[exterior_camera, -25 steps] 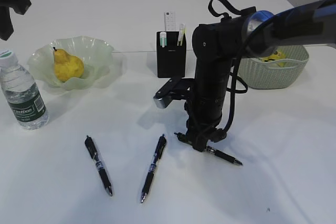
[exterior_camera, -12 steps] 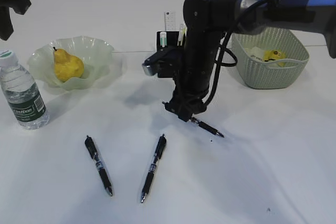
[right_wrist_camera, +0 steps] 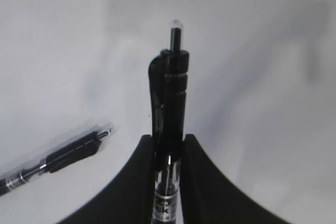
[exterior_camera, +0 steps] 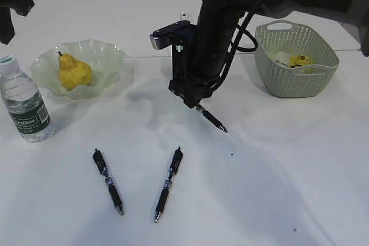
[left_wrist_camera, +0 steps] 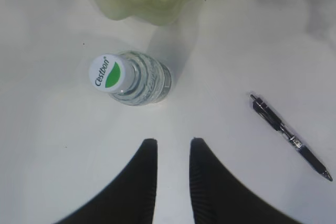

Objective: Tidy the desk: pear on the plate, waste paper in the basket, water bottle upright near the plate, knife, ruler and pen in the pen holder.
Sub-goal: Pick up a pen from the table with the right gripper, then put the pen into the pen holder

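Note:
My right gripper (right_wrist_camera: 168, 139) is shut on a black pen (right_wrist_camera: 170, 93). In the exterior view the pen (exterior_camera: 211, 118) hangs tip-down and slanted above the desk (exterior_camera: 277, 159), in front of the pen holder, which the arm hides. A pale ruler top (exterior_camera: 185, 15) shows behind the arm. My left gripper (left_wrist_camera: 173, 142) is open and empty above the upright water bottle (left_wrist_camera: 107, 73). The pear (exterior_camera: 75, 72) lies on the plate (exterior_camera: 109, 56), with the bottle (exterior_camera: 24, 105) beside it. Yellow waste paper (exterior_camera: 300, 60) lies in the basket (exterior_camera: 294, 82). I cannot make out the knife.
Two more black pens (exterior_camera: 108, 181) (exterior_camera: 168, 184) lie on the desk in front, the left one also in the left wrist view (left_wrist_camera: 291, 137) and the right one in the right wrist view (right_wrist_camera: 58, 158). Part of the left arm (exterior_camera: 8, 4) hangs at the top left.
My right gripper has lifted the pen off the desk and carried it up, back and leftward in front of the pen holder. The left arm has not moved.

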